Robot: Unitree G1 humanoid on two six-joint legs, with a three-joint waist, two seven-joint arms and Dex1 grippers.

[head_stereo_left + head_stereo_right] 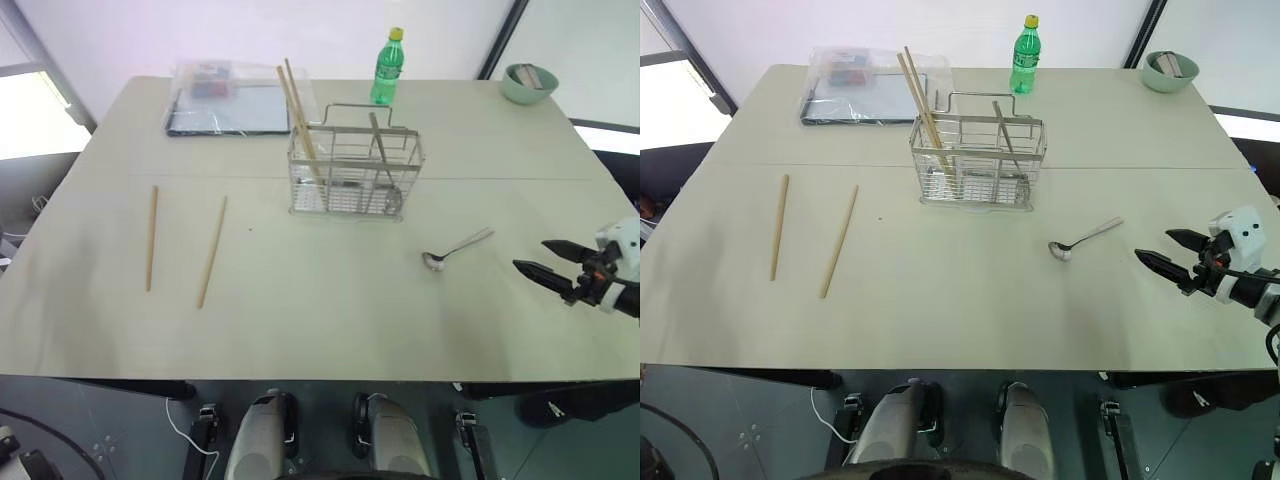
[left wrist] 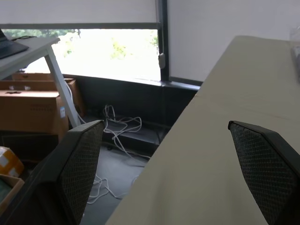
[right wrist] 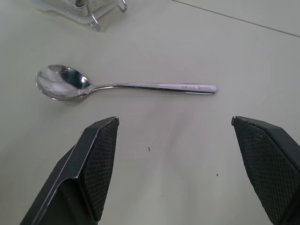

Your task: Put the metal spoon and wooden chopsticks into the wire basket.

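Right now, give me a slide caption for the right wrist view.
Open right tool poised short of the metal spoon lying flat on the table, wire basket just beyond.

The bench [image 1: 330, 310] is lit evenly and brightly from above, and only faint, soft shadows are cast. Overexposed daylight is seen through the window [image 2: 112, 54] in the left wrist view. Small highlights are reflected in the metal spoon [image 3: 61, 83]. The views are sharp; straight edges are slightly bowed toward the corners
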